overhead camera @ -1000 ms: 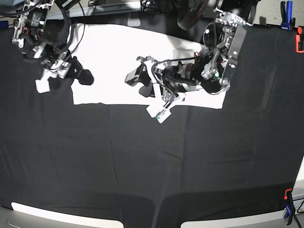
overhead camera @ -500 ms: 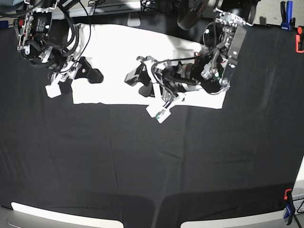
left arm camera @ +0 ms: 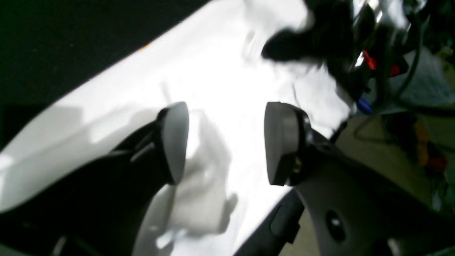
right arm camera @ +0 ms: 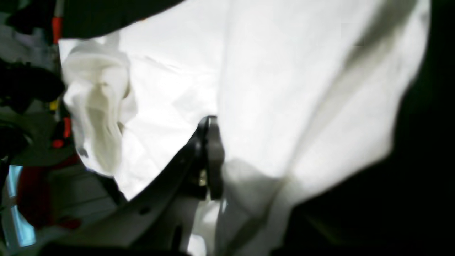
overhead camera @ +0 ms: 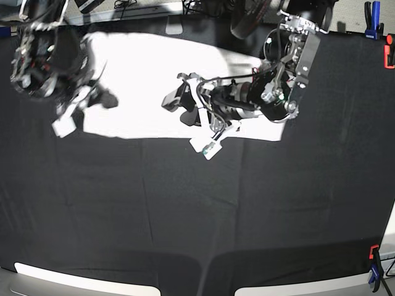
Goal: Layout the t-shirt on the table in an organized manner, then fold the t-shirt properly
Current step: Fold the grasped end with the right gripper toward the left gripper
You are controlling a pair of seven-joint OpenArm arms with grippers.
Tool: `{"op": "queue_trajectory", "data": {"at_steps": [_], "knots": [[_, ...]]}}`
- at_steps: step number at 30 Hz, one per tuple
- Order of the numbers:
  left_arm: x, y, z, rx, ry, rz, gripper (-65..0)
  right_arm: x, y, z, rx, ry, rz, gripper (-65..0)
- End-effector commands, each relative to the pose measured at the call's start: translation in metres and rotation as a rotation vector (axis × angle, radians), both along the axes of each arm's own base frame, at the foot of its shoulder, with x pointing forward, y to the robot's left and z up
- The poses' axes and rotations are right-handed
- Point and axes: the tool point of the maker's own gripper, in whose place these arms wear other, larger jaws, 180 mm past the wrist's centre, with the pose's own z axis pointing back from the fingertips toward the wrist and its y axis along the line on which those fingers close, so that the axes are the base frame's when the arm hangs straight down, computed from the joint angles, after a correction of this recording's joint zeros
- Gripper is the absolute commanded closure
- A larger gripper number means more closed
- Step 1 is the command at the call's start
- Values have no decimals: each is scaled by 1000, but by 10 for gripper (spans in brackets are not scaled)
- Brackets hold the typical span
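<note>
Two arms over the table (overhead camera: 185, 209), black cloth across nearly all of it. T-shirt (overhead camera: 154, 68) lies white side up along the far edge. Right gripper (right arm camera: 209, 156) has its pads pressed together, pinching the shirt's edge at the base view's left. Left gripper (left arm camera: 224, 142) hangs spread above the shirt's middle, gripping nothing. Clamps (overhead camera: 373, 18) at the far right corner, another clamp (overhead camera: 374, 266) near right; cables and clutter beyond the far edge.

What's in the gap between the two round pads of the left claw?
Nothing is pinched there. In the left wrist view the left gripper stands open, and only the white t-shirt shows through the gap, lying underneath.
</note>
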Motion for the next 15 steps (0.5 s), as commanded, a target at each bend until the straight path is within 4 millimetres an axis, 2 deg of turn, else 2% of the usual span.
{"op": "queue_trajectory", "data": {"at_steps": [1,4,10,12,15], "knots": [[7,-6,16,-52,-34,5,-316,22,-11,22,-20,-80,-13,0],[7,-6,16,-52,-34,5,-316,43,-22,34,-90,-118,-8,0],[6,-6,15,-44,-28,0,-316,83,-29,63,-150,-213,-17,0],[3,-4,11,-27,-16,-12,-316,94,-26,73,-134,-241,-28,0],[-2,-2,6,4,4,-32,-316,104,-10,80,-93,-265,-20,0]]}}
